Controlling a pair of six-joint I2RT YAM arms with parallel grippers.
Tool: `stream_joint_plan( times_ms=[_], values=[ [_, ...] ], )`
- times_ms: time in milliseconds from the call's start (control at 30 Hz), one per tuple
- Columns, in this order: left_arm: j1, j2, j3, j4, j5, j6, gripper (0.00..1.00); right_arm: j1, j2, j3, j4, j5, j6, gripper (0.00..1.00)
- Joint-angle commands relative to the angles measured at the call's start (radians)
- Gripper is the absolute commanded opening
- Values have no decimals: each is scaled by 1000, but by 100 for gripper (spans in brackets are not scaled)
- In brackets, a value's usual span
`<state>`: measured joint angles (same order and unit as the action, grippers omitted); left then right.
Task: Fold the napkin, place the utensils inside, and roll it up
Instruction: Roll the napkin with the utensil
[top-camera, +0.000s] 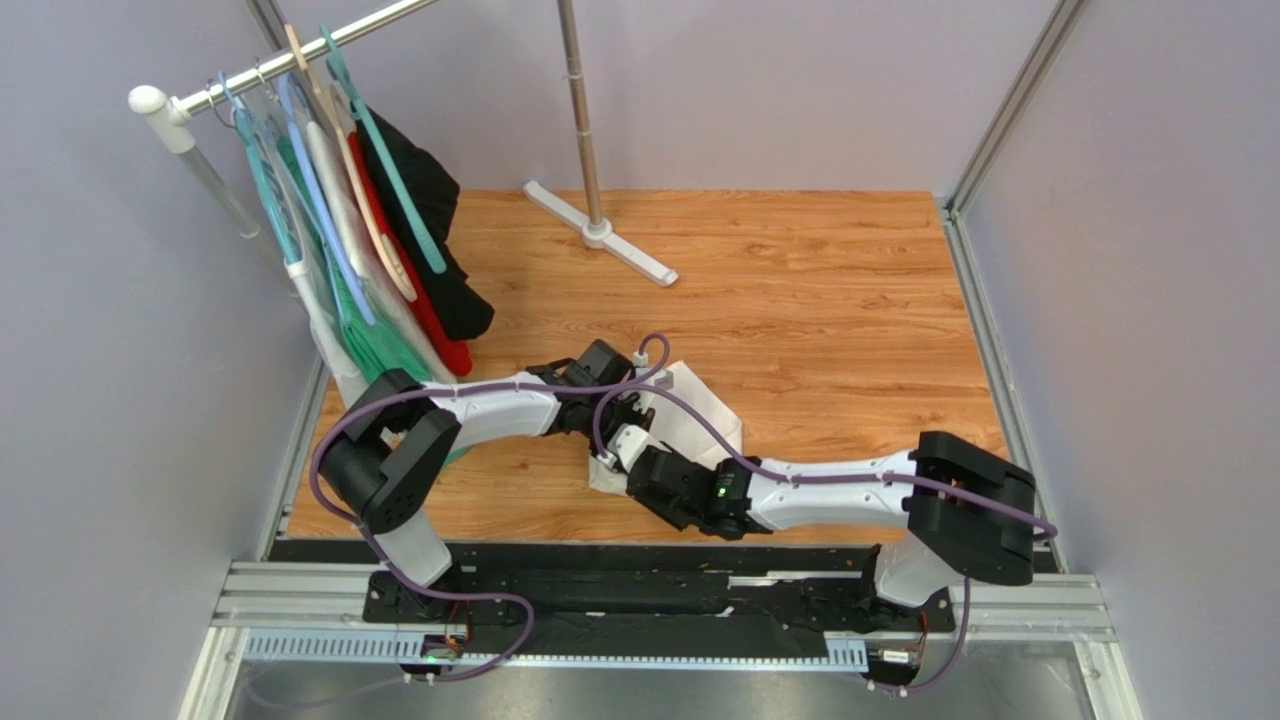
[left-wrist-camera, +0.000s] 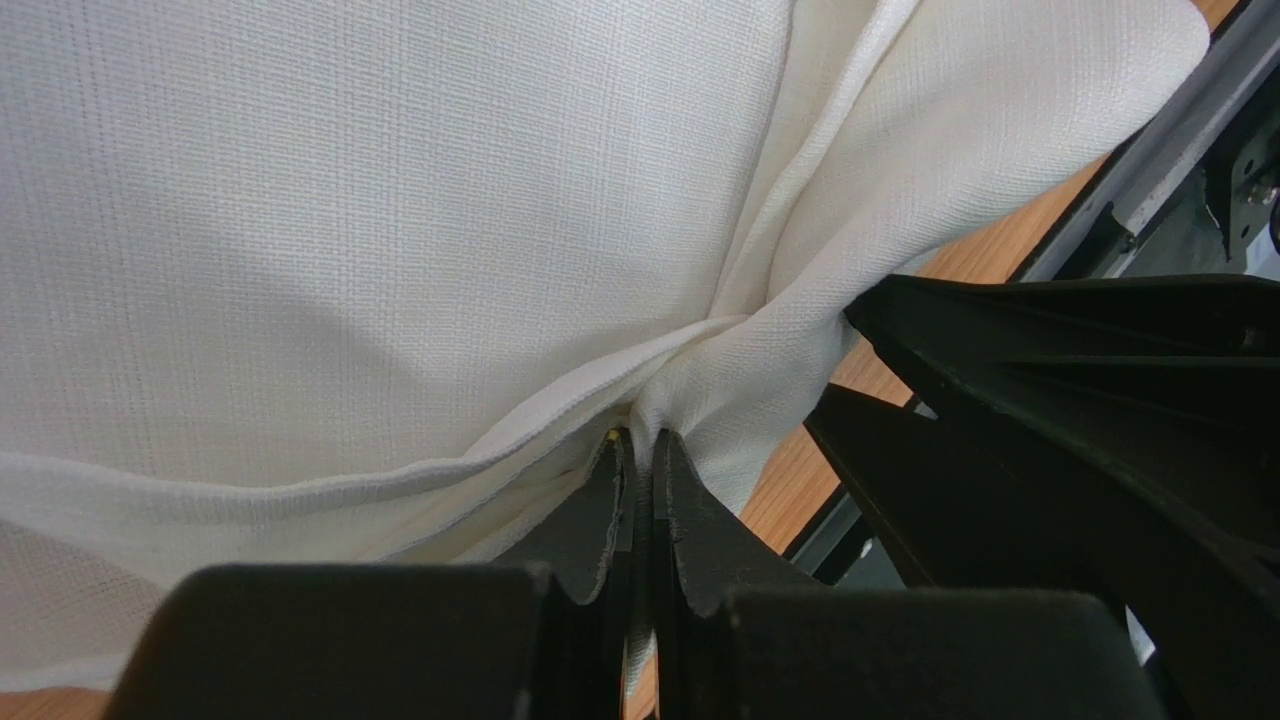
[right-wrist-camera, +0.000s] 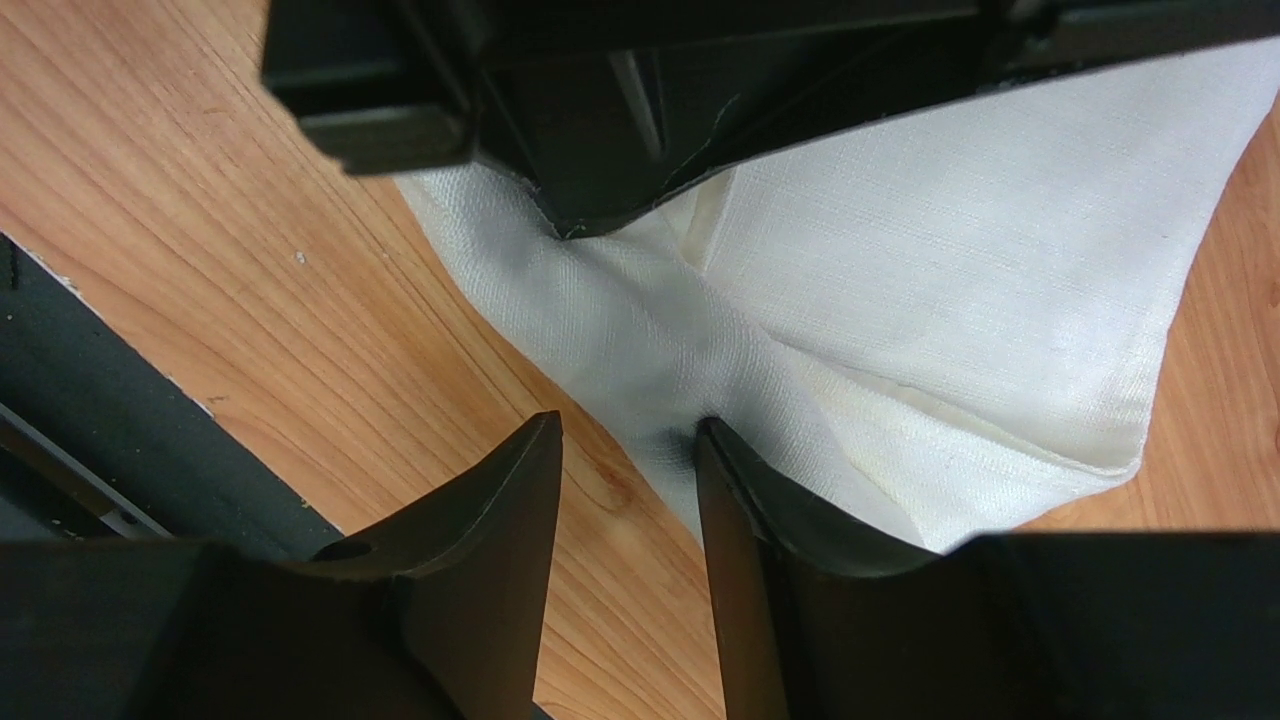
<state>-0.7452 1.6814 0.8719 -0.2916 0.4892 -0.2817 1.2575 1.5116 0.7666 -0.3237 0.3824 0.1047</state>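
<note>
The white napkin (top-camera: 706, 417) lies bunched on the wooden table, partly under both arms. My left gripper (top-camera: 643, 408) is shut on a gathered fold of the napkin (left-wrist-camera: 376, 225), pinched at the fingertips (left-wrist-camera: 643, 444). My right gripper (top-camera: 619, 458) is open just in front of it, at the napkin's near-left edge. In the right wrist view its gap (right-wrist-camera: 627, 438) is partly over cloth and partly over bare wood, and its right finger (right-wrist-camera: 729, 495) touches the napkin's edge (right-wrist-camera: 932, 270). The left gripper (right-wrist-camera: 601, 90) shows black at the top of that view. No utensil is in view.
A clothes rack with several hangers and garments (top-camera: 368, 225) stands at the back left, with its pole foot (top-camera: 601, 233) on the table. A black rail (top-camera: 661, 578) runs along the near edge. Grey walls close in both sides.
</note>
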Motion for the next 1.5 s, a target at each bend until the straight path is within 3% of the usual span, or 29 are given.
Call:
stream_joint_plan(
  times_ms=[0,367,467,500,567,700,733,933,1467],
  values=[
    [1,23,-5,-106,-41,50,2,-21,62,34,-2,-53,-31,43],
    [3,32,15,-112,-23,62,2,-49,199,80,-9,-74,-25,40],
    [6,24,19,-118,-24,61,2,-61,246,99,-23,-103,-19,19],
    [9,23,21,-118,-24,58,2,-61,257,106,-32,-115,-14,8],
    [15,18,24,-116,-29,49,5,-61,286,135,-66,-129,-10,0],
    [46,-14,33,-112,-43,23,20,-61,297,169,-130,-165,27,0],
    [52,-20,38,-112,-47,18,31,-60,295,177,-149,-172,36,0],
    [110,-54,96,-118,-75,-8,58,-61,257,178,-216,-234,128,0],
    [264,-166,182,-79,-89,-54,74,-84,233,203,-233,-356,204,0]
  ],
)
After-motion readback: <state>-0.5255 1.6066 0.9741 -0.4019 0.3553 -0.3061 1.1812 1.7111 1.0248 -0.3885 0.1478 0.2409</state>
